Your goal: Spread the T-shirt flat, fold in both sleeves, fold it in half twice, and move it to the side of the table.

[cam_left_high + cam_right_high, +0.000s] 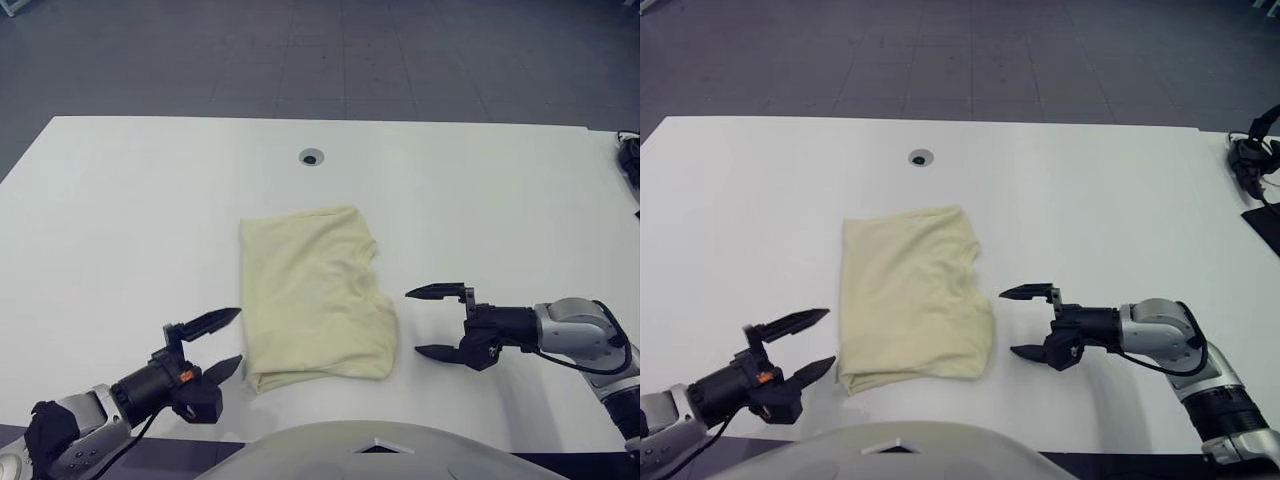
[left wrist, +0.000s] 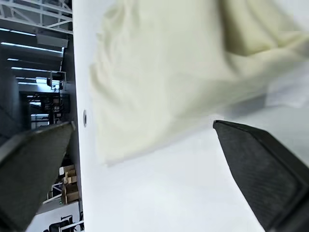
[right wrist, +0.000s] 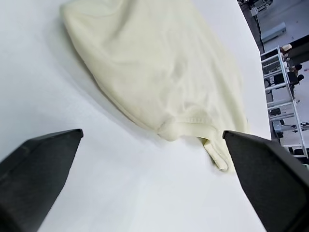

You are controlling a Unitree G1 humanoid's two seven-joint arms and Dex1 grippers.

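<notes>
1. The T-shirt (image 1: 315, 295) lies in the middle of the desk (image 1: 120, 200) as a compact stack of layers, roughly rectangular. It looks well into the folding, with at most one more fold and the move to the side left.
2. The left hand (image 1: 240, 337) is open and empty, low over the desk just beside the shirt's near left corner. If it closes on the top layer alone, the stack peels open when lifted.
3. The right hand (image 1: 412, 322) is also open and holds nothing, near the shirt's right edge but apart from it. That edge is uneven, with the collar (image 3: 190, 126) curling out. A finger snagging there could drag one layer out of line.
4. If the two hands pull at different speeds or heights, the soft cloth probably twists and the edges stop matching.
5. Sliding the stack across the desk instead of lifting it could bunch the bottom layer, since the fabric looks thin and limp.
6. A finger coming in too steeply may push the edge away rather than slip beneath it.
7. Carried towards the right, the shirt could end up near the cables (image 1: 630, 160) at the desk's far right edge, or hang over the edge and slide off.
</notes>
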